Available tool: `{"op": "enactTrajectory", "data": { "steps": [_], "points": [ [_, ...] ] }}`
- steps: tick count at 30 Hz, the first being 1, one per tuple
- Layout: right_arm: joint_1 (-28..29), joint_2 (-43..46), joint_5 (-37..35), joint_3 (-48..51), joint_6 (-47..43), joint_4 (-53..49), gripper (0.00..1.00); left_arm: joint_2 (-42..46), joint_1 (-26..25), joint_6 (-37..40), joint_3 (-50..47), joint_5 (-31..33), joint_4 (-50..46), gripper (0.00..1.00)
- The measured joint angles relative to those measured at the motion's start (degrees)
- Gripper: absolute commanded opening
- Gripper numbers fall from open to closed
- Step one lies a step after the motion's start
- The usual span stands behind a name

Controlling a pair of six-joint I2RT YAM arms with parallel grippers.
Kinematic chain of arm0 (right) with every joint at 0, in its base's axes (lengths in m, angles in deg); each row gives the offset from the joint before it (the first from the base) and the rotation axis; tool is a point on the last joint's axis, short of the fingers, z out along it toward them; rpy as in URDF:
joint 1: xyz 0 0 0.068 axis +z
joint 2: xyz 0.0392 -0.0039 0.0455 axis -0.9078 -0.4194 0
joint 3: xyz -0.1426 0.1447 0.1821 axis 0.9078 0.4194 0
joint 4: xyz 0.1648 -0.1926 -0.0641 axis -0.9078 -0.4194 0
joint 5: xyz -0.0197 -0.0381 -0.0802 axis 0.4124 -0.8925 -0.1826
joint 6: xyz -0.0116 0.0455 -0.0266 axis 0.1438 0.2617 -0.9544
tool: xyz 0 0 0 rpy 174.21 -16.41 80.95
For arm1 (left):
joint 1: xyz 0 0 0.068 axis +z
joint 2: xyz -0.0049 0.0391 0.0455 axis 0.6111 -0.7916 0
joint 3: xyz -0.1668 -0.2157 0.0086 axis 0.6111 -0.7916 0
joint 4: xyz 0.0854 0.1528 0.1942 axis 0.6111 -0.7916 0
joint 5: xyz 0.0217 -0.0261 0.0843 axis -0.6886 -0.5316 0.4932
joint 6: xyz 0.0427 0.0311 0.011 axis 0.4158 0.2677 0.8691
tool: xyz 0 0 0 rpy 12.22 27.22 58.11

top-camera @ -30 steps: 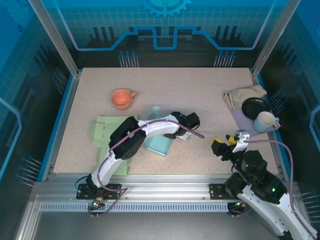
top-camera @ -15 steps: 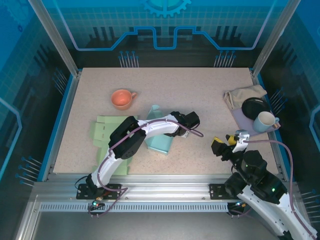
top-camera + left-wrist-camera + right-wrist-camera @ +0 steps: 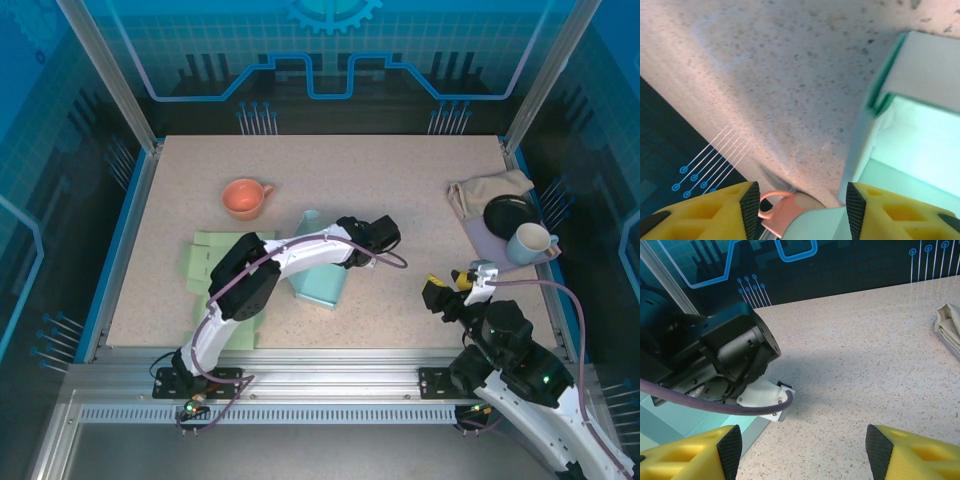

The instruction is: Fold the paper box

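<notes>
Paper box (image 3: 318, 288): middle of the surface (image 3: 420, 190), long axis 12 to 6 o'clock | left gripper (image 3: 802, 200): just over it, jaws parted, clamping nothing, box wall at its 3 o'clock | right gripper (image 3: 800, 450): wide open, empty, well apart at the box's 4 o'clock | left arm nearer.

The left arm (image 3: 300, 256) is wearing glossy white link shells between bulky black joint housings. At its wrist a black cylindrical motor housing (image 3: 732, 352) is carrying a white bracket (image 3: 767, 399), and a purplish-grey cable (image 3: 715, 408) is looping past it. The right arm (image 3: 515, 340) is showing the same white-and-black build, with small green lights (image 3: 545, 380) glowing on its dark joints and a purplish cable of its own (image 3: 525, 283) running alongside. Both sets of jaws are showing moulded yellow fingers (image 3: 695, 212) with recessed cut-outs, faced by black textured pads (image 3: 730, 449). Black base plates (image 3: 445, 378) are anchoring each arm.
</notes>
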Motion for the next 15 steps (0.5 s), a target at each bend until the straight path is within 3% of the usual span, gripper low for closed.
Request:
{"op": "enactTrajectory", "data": {
  "steps": [7,15],
  "points": [
    [0.0,-0.7,-0.1,0.0,0.0,0.1,0.69,8.1,-0.2,-6.7,0.2,-0.6,0.3,0.53],
    [0.0,-6.4,1.7,0.5,-0.5,1.8,0.73,27.2,-1.3,-27.7,-10.4,-2.6,5.2,0.56]
  ]
}}
